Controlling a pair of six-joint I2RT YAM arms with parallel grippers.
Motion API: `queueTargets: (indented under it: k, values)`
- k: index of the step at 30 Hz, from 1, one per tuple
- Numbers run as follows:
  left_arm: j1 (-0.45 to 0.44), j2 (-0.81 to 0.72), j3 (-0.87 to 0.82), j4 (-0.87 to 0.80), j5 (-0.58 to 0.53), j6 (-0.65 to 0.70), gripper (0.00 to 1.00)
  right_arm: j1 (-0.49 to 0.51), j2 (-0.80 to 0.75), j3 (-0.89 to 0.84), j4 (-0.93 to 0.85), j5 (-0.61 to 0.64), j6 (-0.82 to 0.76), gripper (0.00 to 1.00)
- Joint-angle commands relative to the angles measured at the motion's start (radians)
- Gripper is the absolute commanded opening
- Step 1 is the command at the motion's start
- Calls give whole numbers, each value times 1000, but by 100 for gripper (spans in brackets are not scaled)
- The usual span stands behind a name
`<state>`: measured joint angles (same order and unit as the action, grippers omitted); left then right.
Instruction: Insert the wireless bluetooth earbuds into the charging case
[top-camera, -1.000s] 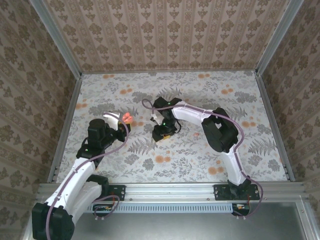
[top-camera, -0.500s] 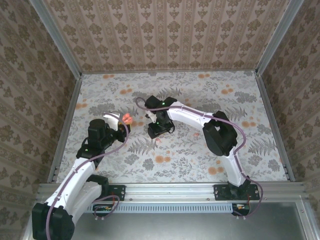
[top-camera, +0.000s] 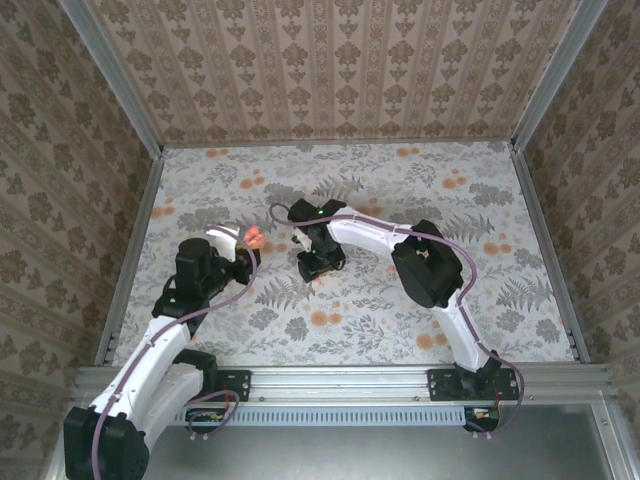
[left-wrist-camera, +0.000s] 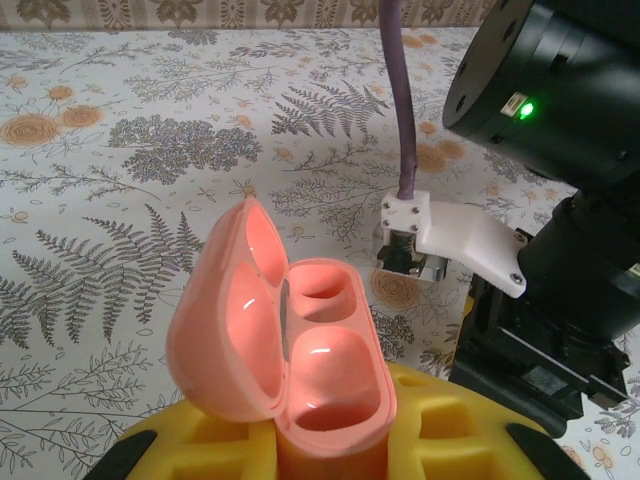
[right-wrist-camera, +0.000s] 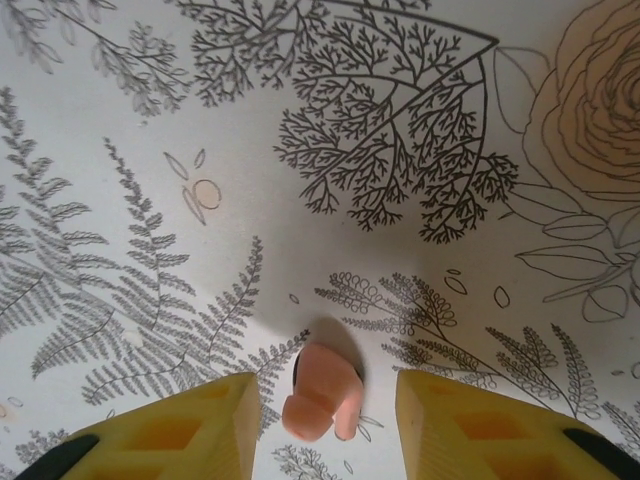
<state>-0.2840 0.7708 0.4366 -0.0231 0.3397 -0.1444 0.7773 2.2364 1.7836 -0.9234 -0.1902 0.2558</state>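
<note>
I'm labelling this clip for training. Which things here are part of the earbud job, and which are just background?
Part of the job:
- charging case, lid open, held in the left hand
- pink earbud, lying between the open fingers of the right hand

Just there:
- floral table cover
- patterned walls
- purple cable on the right arm

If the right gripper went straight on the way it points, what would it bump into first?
Probably the small pink earbud lying on the flowered table between the right gripper's fingers; depth is unclear.
</note>
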Motion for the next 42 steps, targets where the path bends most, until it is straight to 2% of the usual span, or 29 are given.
queueTargets:
  k: [1,7,14,22,31,42]
  values:
    - [11,-10,-4,5,-3,-23,16,9,32,24,-20,-3,3,39]
    - [10,-10,-3,5,-1,-24,16,10,46,17,-18,26,4,35]
    - [11,-7,-2,5,0,-24,16,10,40,-4,8,36,18,25]
    - [9,-2,-12,18,15,-29,16,13,-29,-67,64,51,40,21]
    - [-5,59,-98,212,85,-71,16,-17,-238,-318,365,5,138,20]
    - [-141,234,-151,527,65,-73,16,-100,-542,-711,834,-31,262,19]
